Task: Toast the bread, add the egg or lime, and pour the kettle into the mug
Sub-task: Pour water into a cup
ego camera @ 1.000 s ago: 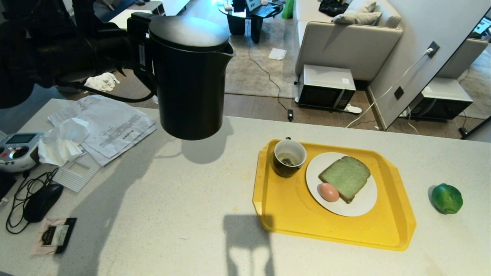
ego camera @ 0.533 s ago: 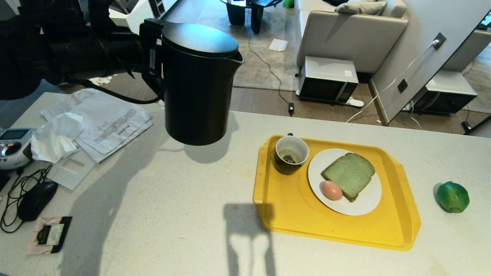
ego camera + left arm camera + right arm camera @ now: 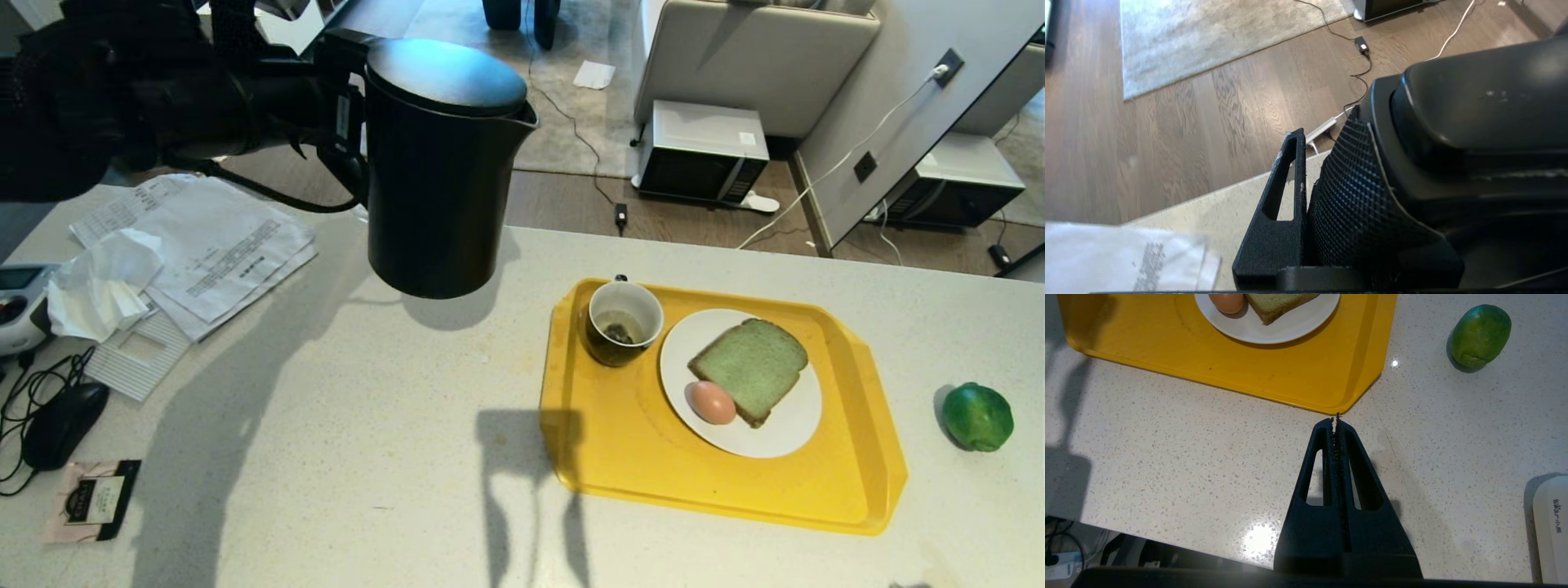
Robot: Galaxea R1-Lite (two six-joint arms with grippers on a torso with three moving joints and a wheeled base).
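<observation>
The matte-black kettle (image 3: pixel 445 163) hangs upright in the air over the back of the counter, left of the yellow tray (image 3: pixel 620 445). My left gripper (image 3: pixel 347 131) is shut on its textured handle (image 3: pixel 1355 196), with one finger (image 3: pixel 1282 212) pressed against it. On the tray stand the mug (image 3: pixel 624 321) with a white inside and a white plate (image 3: pixel 775 433) bearing the bread (image 3: pixel 749 370) and the egg (image 3: pixel 712 402). The lime (image 3: pixel 977 416) lies on the counter right of the tray. My right gripper (image 3: pixel 1336 422) is shut and empty, near the tray's front corner (image 3: pixel 1347 400).
Papers (image 3: pixel 204 245), a crumpled tissue (image 3: pixel 98 282), a controller (image 3: pixel 12 306), a mouse (image 3: pixel 61 425) with its cable and a sachet (image 3: pixel 90 498) crowd the counter's left side. A white appliance (image 3: pixel 1551 531) sits by the right gripper. A microwave (image 3: pixel 702 155) stands on the floor beyond.
The head camera has shifted, so the whole scene has slid. Against the tray, the kettle in my left gripper has moved a little right, closer to the mug. The right gripper is unchanged.
</observation>
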